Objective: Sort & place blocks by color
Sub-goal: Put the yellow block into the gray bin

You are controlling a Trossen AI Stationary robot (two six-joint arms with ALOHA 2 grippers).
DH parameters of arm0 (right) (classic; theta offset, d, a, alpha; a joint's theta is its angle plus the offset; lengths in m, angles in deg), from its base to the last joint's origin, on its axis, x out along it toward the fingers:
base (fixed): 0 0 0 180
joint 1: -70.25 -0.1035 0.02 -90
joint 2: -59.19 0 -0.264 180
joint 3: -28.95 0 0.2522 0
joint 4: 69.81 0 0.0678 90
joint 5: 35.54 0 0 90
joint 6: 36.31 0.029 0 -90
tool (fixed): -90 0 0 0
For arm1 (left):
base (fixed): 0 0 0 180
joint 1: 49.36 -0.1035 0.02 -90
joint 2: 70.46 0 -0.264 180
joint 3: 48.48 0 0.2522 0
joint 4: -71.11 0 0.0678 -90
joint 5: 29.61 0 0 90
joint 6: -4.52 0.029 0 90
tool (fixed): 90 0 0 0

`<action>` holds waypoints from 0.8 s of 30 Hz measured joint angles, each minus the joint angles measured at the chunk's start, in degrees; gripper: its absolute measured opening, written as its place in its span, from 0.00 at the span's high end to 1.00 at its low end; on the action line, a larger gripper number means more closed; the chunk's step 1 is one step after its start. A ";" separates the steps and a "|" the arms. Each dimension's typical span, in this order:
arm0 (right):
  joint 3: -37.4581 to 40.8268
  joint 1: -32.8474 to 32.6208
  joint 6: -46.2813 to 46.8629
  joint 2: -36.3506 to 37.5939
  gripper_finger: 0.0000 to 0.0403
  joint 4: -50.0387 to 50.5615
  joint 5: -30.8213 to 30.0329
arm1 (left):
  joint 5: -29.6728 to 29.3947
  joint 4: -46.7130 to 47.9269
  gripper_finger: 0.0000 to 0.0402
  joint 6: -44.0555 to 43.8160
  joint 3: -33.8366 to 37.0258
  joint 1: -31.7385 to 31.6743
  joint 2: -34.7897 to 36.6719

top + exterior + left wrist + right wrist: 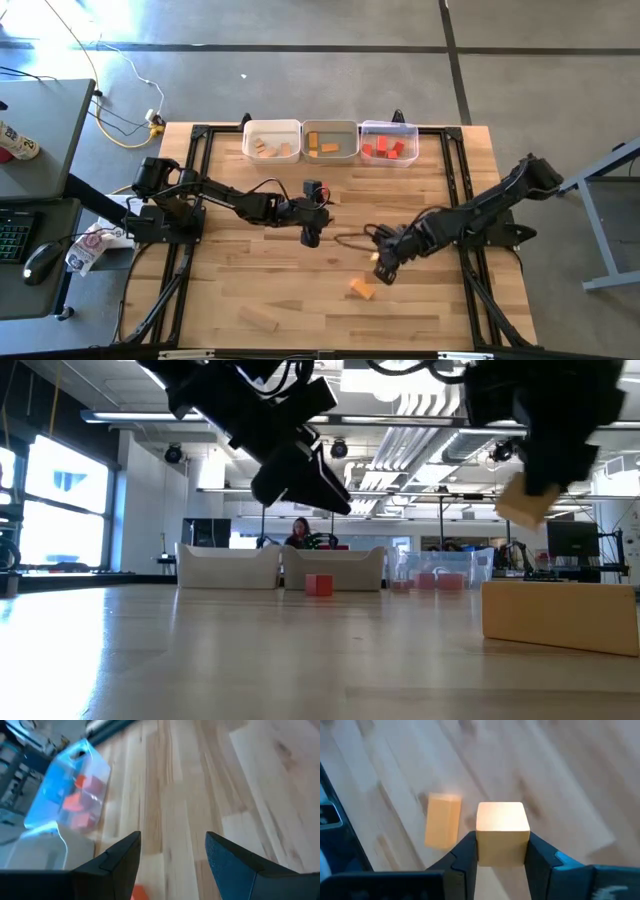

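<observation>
My right gripper [384,266] is shut on an orange cube [502,832], which the low view shows raised above the table [525,505]. An orange bar [362,289] lies flat on the table just near of it, also seen as the orange bar [442,820] in the right wrist view. My left gripper [310,236] hovers open and empty over the table's middle, its fingers apart [172,840]. A red block [318,584] sits on the table in front of the bins. A light wooden bar [258,319] lies near the near edge. My right gripper pinches the orange cube between its two fingers, one finger [465,852] on each of two opposite side faces [482,845]. The fingers come from above, slanting down. The cube is lifted clear of the table.
Three small bins stand in a row at the far edge: a white bin [272,128] with light wood blocks, a middle bin [330,127] with orange blocks, and a clear bin [389,128] with red blocks. A black frame rims the table [200,300]. Bare wood lies between the arms.
</observation>
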 joint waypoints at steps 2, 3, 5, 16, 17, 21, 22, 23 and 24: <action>0.00 1.72 -2.89 1.45 0.76 -0.42 -0.63 | -0.02 -1.90 0.48 1.36 0.00 0.47 0.00; 0.00 2.58 -4.45 2.16 0.76 -0.68 -0.77 | -0.07 -3.11 0.48 2.19 0.00 0.80 0.00; 0.00 4.38 -7.33 3.55 0.76 -1.24 -1.06 | -0.06 -5.62 0.48 3.85 0.00 1.33 0.00; 0.00 12.38 -21.76 9.80 0.76 -9.45 -0.89 | -2.95 -15.33 0.48 8.81 0.00 3.82 0.00; 0.00 12.91 -22.66 10.17 0.76 -10.40 -0.88 | -2.98 -15.72 0.48 8.81 0.00 3.97 0.00; 0.00 14.91 -26.30 11.03 0.76 -14.13 -0.83 | -3.04 -17.68 0.48 8.83 0.00 4.32 0.00; 0.00 15.44 -26.97 11.13 0.76 -14.87 -0.74 | -3.04 -18.28 0.48 8.83 0.00 4.39 0.00; 0.00 15.92 -27.74 11.17 0.76 -15.81 -0.40 | -3.04 -18.94 0.48 8.81 0.00 4.39 0.00; 0.00 16.43 -28.25 11.17 0.76 -16.78 0.16 | -3.04 -19.71 0.48 8.83 0.00 4.39 0.00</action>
